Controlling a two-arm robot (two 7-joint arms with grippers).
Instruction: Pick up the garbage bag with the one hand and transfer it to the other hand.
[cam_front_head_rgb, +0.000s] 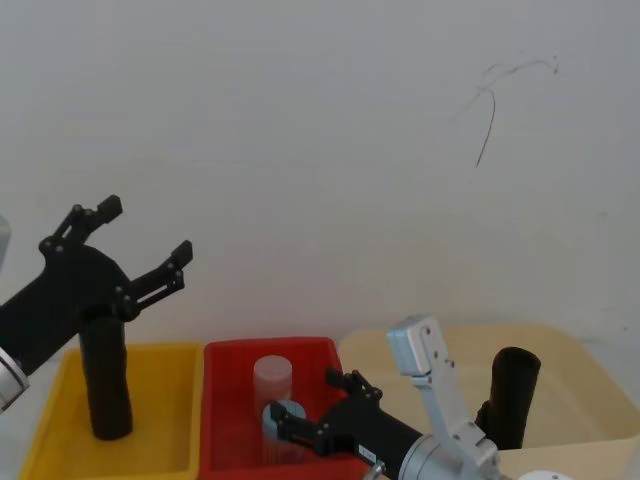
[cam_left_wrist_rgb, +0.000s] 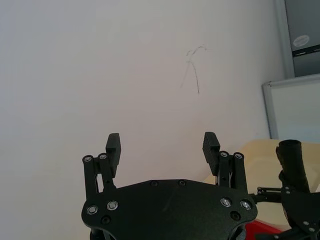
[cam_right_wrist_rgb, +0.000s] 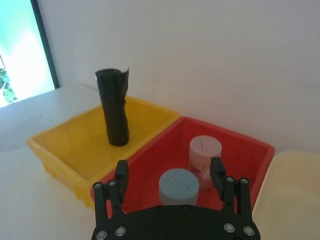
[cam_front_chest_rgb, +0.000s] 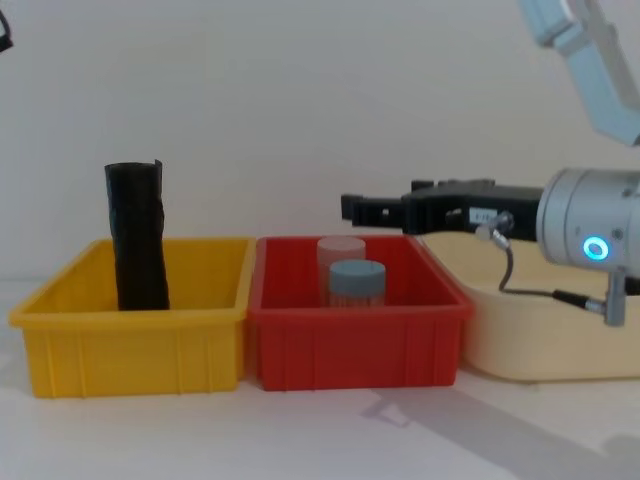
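Note:
The garbage bag (cam_front_head_rgb: 514, 393), a tight black roll with a flat top, stands upright in the cream bin (cam_front_head_rgb: 585, 352) at the right; the left wrist view shows the garbage bag (cam_left_wrist_rgb: 292, 165) too. My right gripper (cam_front_head_rgb: 305, 400) hovers open over the red bin (cam_front_head_rgb: 268, 347), to the left of the bag and apart from it. Its open fingers also appear in the right wrist view (cam_right_wrist_rgb: 169, 170) and the chest view (cam_front_chest_rgb: 350, 208). My left gripper (cam_front_head_rgb: 146, 230) is raised high above the yellow bin (cam_front_head_rgb: 150, 351), open and holding nothing (cam_left_wrist_rgb: 161, 145).
A second black roll (cam_front_head_rgb: 106, 385) with a loose corner at its top stands in the yellow bin (cam_front_chest_rgb: 130, 340). In the red bin (cam_front_chest_rgb: 360, 345) stand a pale pink jar (cam_right_wrist_rgb: 205, 152) and a grey-lidded jar (cam_right_wrist_rgb: 179, 184). A white wall lies behind.

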